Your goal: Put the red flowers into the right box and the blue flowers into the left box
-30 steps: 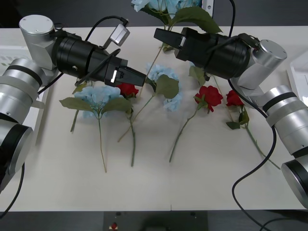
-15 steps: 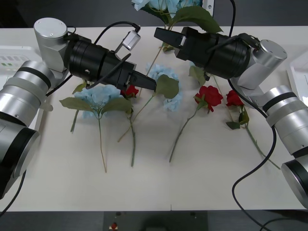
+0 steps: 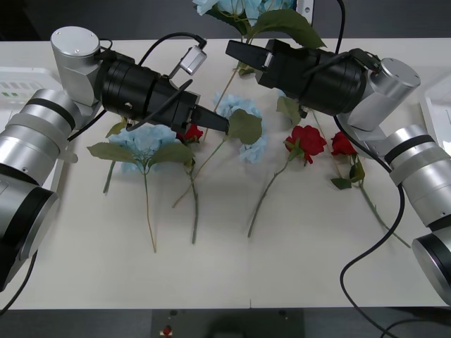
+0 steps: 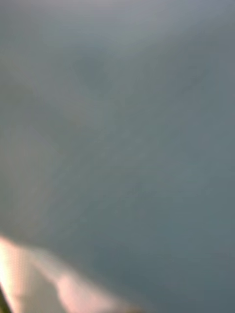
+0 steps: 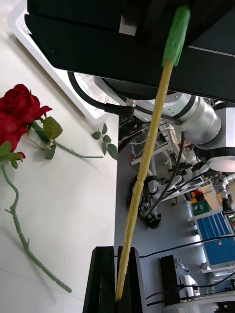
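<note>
My left gripper (image 3: 217, 122) reaches over the table's middle, its black fingers (image 5: 103, 274) shut on a thin yellow-green stem (image 5: 144, 166). That stem runs back under the right arm toward a blue flower (image 3: 229, 8) at the far edge. Two more blue flowers (image 3: 144, 139) (image 3: 243, 121) lie on the table. A red flower (image 3: 189, 132) peeks out beside the left gripper; two others (image 3: 306, 141) (image 3: 343, 144) lie to the right. My right gripper (image 3: 234, 51) hovers near the back. The left box (image 3: 14, 79) and the right box (image 3: 437, 105) sit at the table's side edges.
Long stems and leaves spread toward the table's front. A black cable (image 3: 366, 246) loops beside the right arm. In the left wrist view a red rose (image 5: 17, 110) lies near the right box's rim (image 5: 73, 90), with the room's floor and equipment beyond the table.
The left arm has moved slightly right and down, carrying its gripper over the middle blue flower. The right arm has not moved.
</note>
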Controlling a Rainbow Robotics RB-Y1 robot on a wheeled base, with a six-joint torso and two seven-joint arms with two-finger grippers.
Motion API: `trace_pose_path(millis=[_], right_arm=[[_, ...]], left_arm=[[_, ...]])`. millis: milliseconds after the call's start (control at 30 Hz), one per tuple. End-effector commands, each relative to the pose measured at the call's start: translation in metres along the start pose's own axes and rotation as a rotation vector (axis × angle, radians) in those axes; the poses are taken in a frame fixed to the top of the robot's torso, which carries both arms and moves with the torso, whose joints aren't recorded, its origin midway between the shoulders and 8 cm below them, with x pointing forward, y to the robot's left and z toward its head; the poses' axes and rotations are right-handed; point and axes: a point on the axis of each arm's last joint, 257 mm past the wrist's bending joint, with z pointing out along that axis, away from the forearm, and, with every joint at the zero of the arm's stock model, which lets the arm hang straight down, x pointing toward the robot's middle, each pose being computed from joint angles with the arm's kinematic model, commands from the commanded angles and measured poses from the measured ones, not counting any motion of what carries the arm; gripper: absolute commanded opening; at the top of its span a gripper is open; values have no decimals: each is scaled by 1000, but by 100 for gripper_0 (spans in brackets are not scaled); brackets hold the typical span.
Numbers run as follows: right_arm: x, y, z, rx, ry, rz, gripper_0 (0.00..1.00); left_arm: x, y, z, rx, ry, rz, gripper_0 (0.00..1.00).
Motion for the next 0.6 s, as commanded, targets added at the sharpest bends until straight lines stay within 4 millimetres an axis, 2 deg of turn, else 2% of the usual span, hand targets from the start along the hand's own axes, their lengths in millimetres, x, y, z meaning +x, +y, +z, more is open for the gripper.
trace_pose_path(millis=[33,167,233,433,600], right_arm=[[-16,25,22,-67,-14,-57,47],[-18,23,23,-58,-15,-69,88],[-19,22,23,-56,-18,-71,99],[-21,22,22,-55,-21,-83,100],[-22,22,22,-56,-25,-82,100]], left_arm=[[-31,-13,-8,-2,-17,135,0],[-31,-13,-10,-5,-18,135,0],[-30,-12,-11,-8,-17,135,0],[-31,-13,-21,-13,-18,135,0],[-30,-10,-40,-41,-11,139,0]])
